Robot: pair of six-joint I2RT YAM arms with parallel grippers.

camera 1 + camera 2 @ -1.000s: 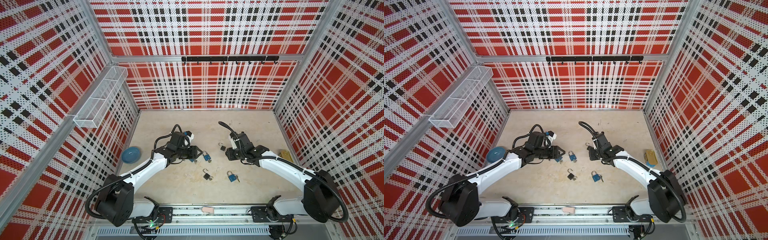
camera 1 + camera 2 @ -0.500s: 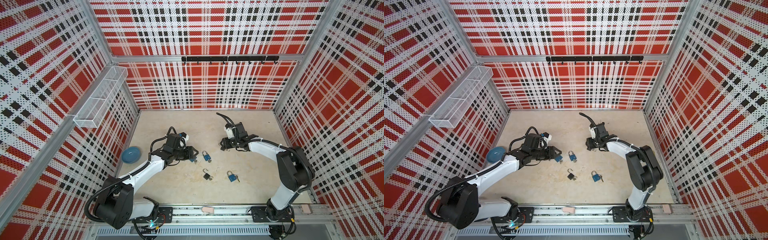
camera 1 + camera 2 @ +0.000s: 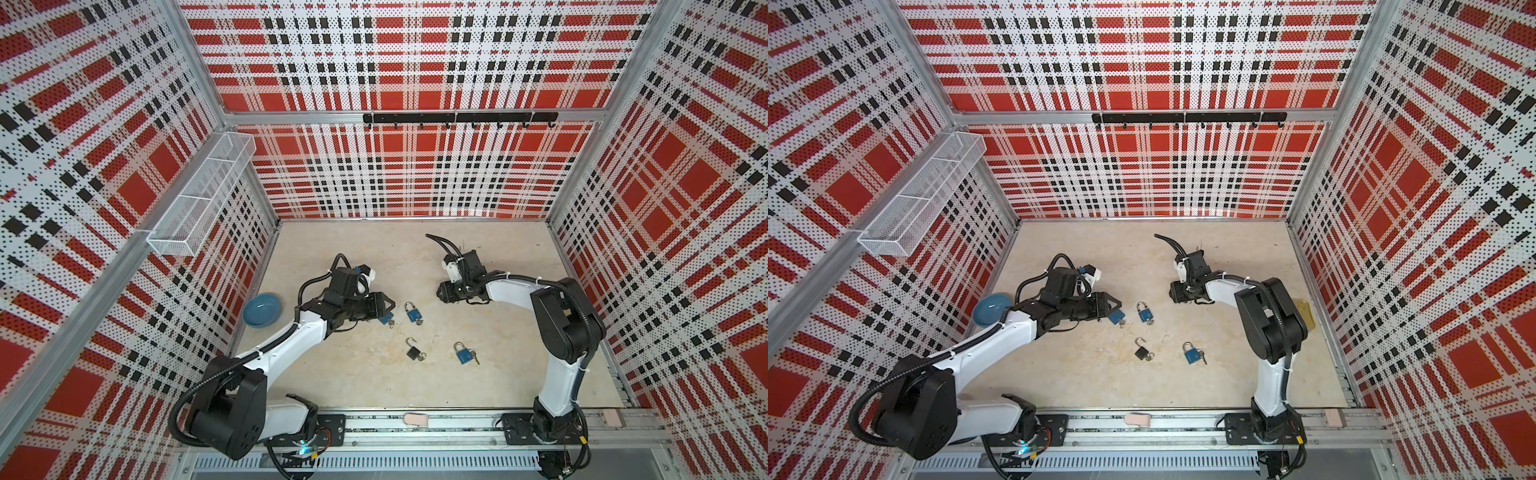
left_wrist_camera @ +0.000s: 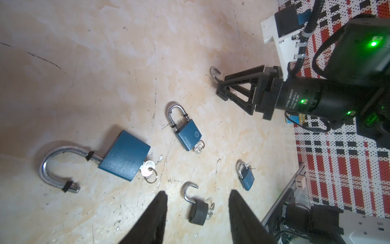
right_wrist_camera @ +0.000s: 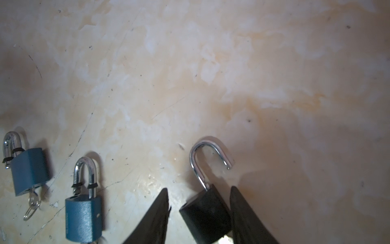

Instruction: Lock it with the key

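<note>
I'm straddling the far black padlock (image 5: 204, 217), shackle open, with the right gripper (image 5: 198, 189), jaws loose (not yet clamping); the left gripper (image 4: 197, 191) is hanging parted, empty.

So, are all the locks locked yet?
Not yet. Done, it seems: the front blue padlock has its shackle pushed in. In hand: the right gripper stands open around a black padlock whose shackle is up. Still to do: that one, the middle blue padlock, the open blue padlock by the left gripper, and the other black padlock, also open.
</note>
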